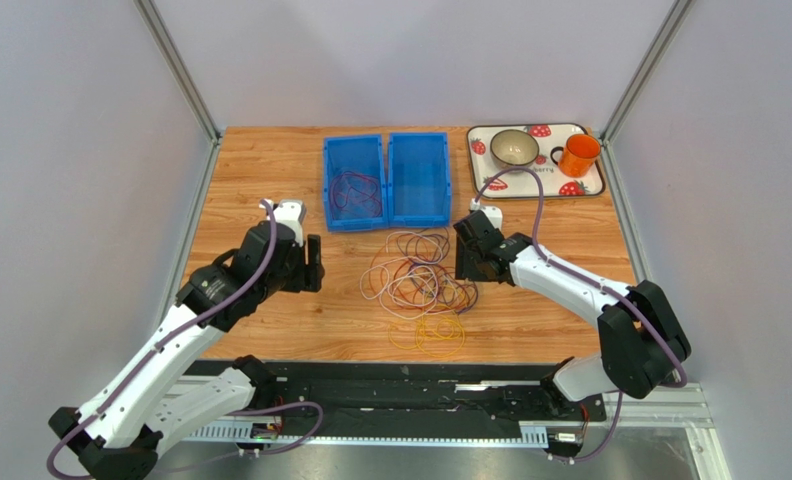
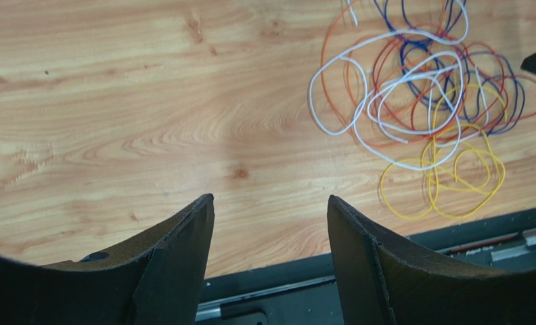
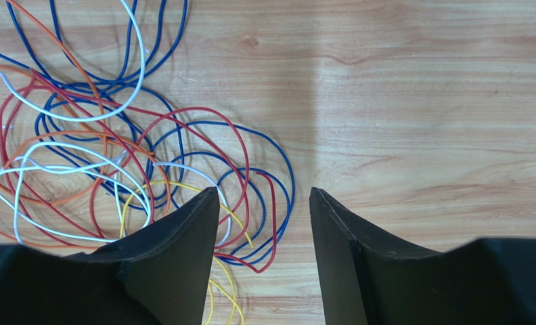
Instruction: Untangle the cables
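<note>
Several thin cables in red, white, orange, blue and yellow lie as one tangled pile of loose loops at the centre of the wooden counter in the top view, between the left fingers and the right fingers.

Left wrist view: the left fingers stand spread and empty over bare wood, with the pile ahead to the right.

Right wrist view: the right fingers stand spread and empty at the pile's edge.

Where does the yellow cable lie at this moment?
In the top view the yellow cable lies at the near edge of the cable tangle, mid-width on the table, by its front edge.
</note>
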You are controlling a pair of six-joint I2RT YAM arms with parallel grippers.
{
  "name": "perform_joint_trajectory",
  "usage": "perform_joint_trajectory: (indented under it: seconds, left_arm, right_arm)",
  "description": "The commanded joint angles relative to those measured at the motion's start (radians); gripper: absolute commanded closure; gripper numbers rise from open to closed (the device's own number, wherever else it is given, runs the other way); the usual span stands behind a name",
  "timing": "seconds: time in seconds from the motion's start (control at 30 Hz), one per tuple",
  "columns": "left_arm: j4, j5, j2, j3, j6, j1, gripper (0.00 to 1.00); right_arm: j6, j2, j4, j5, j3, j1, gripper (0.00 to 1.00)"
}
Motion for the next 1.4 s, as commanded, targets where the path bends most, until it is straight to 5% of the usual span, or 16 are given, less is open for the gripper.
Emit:
perform_joint_trajectory:
  seconds: [0.0,0.5,0.77,0.93,1.1,1.13,1.17,1.37]
  left_arm:
    - [0.001,0.053,-0.049,-0.033,0.05,-0.006,0.3]
    - [0.014,0.036,-0.008,-0.039,0.051,-0.005,0.3]
    - [0.018,0.039,-0.026,-0.044,0.048,-0.006,0.3]
    - [0.018,0.039,-0.029,-0.044,0.048,-0.005,0.3]
    - [0.02,0.038,-0.032,-0.045,0.048,-0.006,0.3]
    - [0.018,0.038,-0.032,-0.045,0.048,-0.005,0.3]
    - [0.018,0.038,-0.029,-0.044,0.046,-0.005,0.3]
    - [0.02,0.046,-0.028,-0.045,0.048,-0.005,0.3]
  right_arm:
    - [0.051,-0.021,-0.032,-0.038,-0.004,0.003,0.47]
    - [0.069,0.007,-0.064,-0.11,-0.036,0.006,0.69]
    - [0.066,-0.046,-0.091,-0.064,-0.064,0.006,0.52]
    - [0.08,-0.041,-0.064,-0.093,-0.082,0.006,0.54]
    - [0.078,-0.03,-0.045,-0.121,-0.072,0.006,0.73]
    - [0.075,-0.032,-0.047,-0.122,-0.06,0.004,0.8]
    - [0.072,-0.033,-0.053,-0.121,-0.05,0.004,0.98]
    - [-0.021,-0.087,-0.147,-0.122,0.133,0.007,1.0]
